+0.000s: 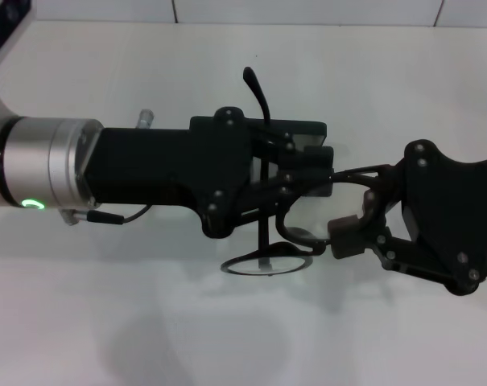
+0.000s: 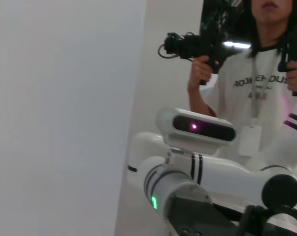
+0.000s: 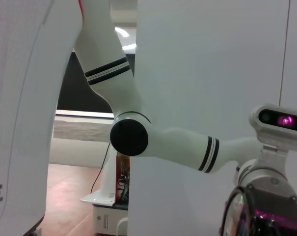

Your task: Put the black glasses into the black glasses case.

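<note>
The black glasses [image 1: 269, 256] hang in the air above the white table [image 1: 146, 322], held between the two grippers in the head view: one round lens ring sits just below the left gripper [image 1: 307, 173] and just to the left of the right gripper [image 1: 348, 233], while a slim temple arm rises past the left gripper's far side and ends in a curved tip. The left gripper reaches in from the left, its fingers drawn close together over the frame; it appears to be pinching the frame, though the dark fingers and dark frame blend there. The right gripper comes in from the right, its fingers [image 1: 349, 235] closed narrowly on the frame wire beside the lower lens. The black glasses case [image 1: 303, 129] lies on the table behind the left gripper, mostly hidden under it, so only its far edge shows; I cannot tell whether it is open. The left wrist view shows a person [image 2: 256, 73] holding handheld controllers behind white robot arm links; the right wrist view shows robot arm links, part of the glasses and the room behind.
</note>
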Robot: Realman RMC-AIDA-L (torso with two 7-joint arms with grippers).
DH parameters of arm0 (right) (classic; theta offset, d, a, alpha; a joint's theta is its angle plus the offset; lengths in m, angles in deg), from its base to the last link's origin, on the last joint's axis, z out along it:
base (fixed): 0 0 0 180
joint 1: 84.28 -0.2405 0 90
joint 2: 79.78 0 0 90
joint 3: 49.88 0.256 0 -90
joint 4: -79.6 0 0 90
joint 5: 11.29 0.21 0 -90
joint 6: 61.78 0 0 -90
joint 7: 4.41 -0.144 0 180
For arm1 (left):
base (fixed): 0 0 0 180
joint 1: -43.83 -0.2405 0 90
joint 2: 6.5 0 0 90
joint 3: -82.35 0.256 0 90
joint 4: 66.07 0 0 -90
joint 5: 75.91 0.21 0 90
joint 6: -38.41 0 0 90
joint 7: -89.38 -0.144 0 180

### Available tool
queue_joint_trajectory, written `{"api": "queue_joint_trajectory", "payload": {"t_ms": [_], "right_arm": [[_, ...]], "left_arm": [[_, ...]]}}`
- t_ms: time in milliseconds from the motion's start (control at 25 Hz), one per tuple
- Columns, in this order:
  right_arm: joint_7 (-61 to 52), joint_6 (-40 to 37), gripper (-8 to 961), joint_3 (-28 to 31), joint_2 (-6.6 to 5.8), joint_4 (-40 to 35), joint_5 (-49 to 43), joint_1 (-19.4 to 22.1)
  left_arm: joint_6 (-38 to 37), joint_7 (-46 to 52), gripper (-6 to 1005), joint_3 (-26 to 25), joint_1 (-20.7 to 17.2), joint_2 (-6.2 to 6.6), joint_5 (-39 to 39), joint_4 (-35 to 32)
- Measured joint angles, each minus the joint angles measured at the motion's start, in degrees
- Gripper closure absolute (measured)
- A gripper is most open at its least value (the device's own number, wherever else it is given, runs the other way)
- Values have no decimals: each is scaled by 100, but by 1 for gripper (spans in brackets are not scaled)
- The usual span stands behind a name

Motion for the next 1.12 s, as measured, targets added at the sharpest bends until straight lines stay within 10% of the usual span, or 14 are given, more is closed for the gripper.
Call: {"api": "queue_joint_trajectory", "payload": {"t_ms": [1120], "right_arm": [[2,-58,922,-146,-2,1,168,61]], "left_arm": [[-231,-187,843,-294,-80,-62,232,52]]}}
